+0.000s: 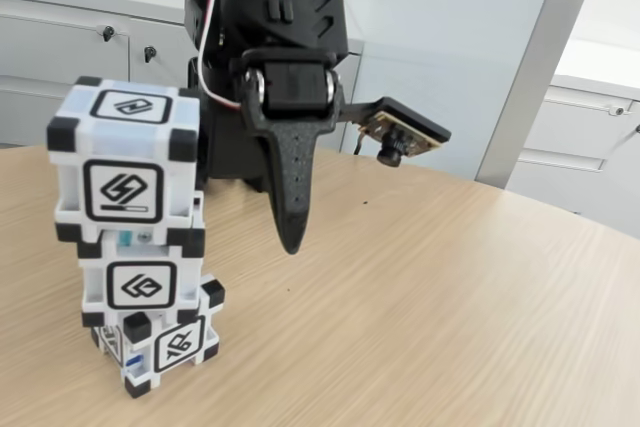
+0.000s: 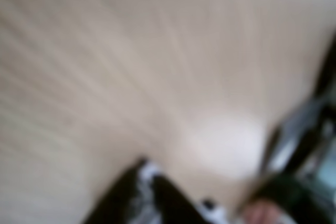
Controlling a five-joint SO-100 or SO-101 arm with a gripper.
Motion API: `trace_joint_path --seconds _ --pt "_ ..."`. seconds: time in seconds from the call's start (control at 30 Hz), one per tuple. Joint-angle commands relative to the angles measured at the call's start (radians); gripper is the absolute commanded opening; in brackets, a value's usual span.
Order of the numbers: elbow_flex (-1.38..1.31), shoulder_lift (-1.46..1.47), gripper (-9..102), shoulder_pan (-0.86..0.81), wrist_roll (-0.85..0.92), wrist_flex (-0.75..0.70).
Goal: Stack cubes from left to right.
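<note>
three cubes (image 1: 135, 237) stacked at left of fixed view on table (image 1: 420, 317). gripper (image 1: 290, 237) just right of stack, nothing held; jaw spacing cannot be told. clear retreat advised, stack untouched.

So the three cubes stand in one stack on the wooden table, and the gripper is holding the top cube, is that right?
Not quite. The fixed view shows the three cubes in one stack on the wooden table, but the gripper holds nothing: it hangs to the right of the stack, apart from the top cube.

A light wooden table (image 1: 450, 307) stands before white cabinets (image 1: 60, 47).
</note>
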State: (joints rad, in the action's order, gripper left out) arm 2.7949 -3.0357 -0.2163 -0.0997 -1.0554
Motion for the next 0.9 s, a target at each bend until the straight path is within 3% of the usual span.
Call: trace_joint_path --seconds 0.0,0.87 --pt "-0.008 -0.006 0 -0.003 0.032 0.005" --pt "-0.008 -0.006 0 -0.008 0.051 0.003"
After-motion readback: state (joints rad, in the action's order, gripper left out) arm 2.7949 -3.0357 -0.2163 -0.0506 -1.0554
